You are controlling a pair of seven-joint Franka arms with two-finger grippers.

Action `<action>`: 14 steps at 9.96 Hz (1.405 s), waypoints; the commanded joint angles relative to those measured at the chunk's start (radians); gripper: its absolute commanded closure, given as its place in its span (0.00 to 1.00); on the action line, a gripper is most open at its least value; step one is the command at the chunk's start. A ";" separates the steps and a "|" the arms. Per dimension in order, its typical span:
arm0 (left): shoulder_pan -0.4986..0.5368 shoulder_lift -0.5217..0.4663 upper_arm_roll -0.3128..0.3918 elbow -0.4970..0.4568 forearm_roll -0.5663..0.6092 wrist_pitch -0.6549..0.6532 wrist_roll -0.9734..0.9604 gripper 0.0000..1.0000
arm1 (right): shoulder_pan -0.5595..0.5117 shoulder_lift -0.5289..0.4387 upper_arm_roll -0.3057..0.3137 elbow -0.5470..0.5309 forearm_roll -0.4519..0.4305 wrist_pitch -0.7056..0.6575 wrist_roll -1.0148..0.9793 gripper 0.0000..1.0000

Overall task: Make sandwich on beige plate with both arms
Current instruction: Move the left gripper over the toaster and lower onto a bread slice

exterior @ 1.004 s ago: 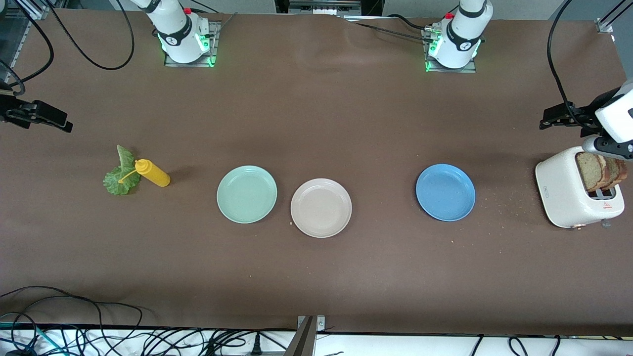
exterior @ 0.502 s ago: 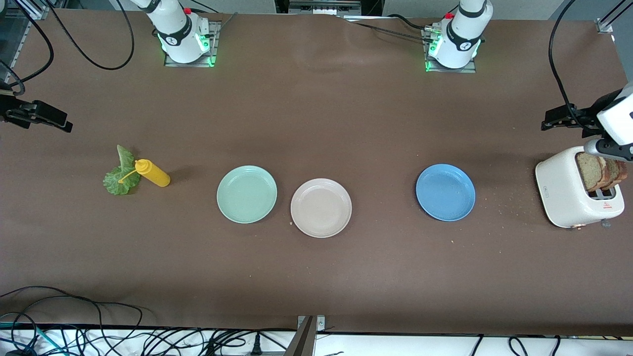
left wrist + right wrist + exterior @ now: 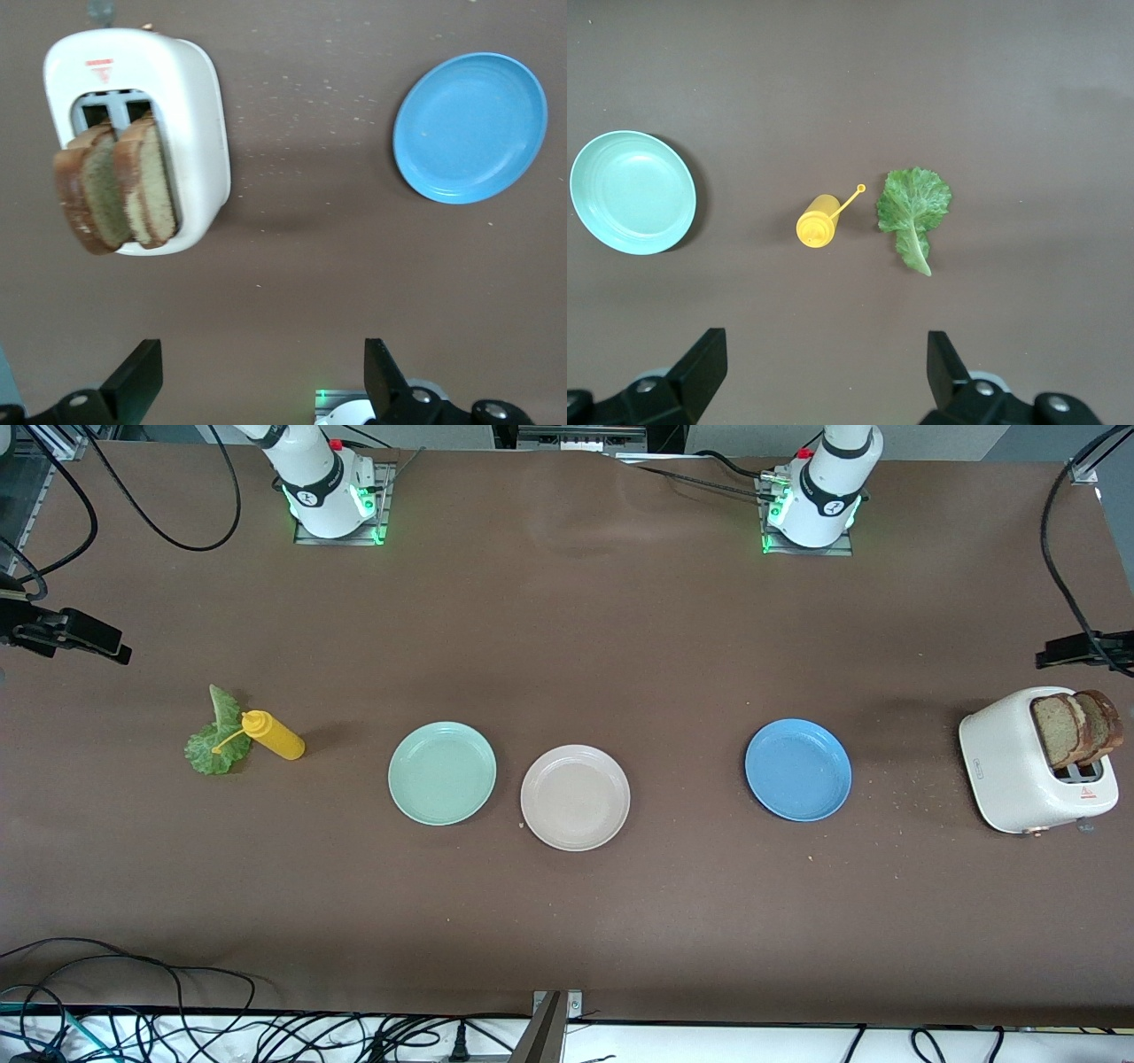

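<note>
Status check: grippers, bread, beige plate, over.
Both grippers open, empty. Bread slices in toaster. Beige plate bare. Nothing blocking.

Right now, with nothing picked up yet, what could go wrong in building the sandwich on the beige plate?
1. The two bread slices stand close together in the toaster; the open left gripper might catch both or tip the toaster.
2. The yellow squeeze bottle stands beside the lettuce leaf; the open right gripper could knock it over.
3. The mint green plate sits right beside the beige plate, so a placement could land on the wrong plate.
</note>
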 commanded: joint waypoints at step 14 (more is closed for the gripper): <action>0.088 0.233 -0.013 0.008 0.091 0.283 0.075 0.00 | 0.005 -0.014 0.018 -0.002 0.000 0.036 0.011 0.00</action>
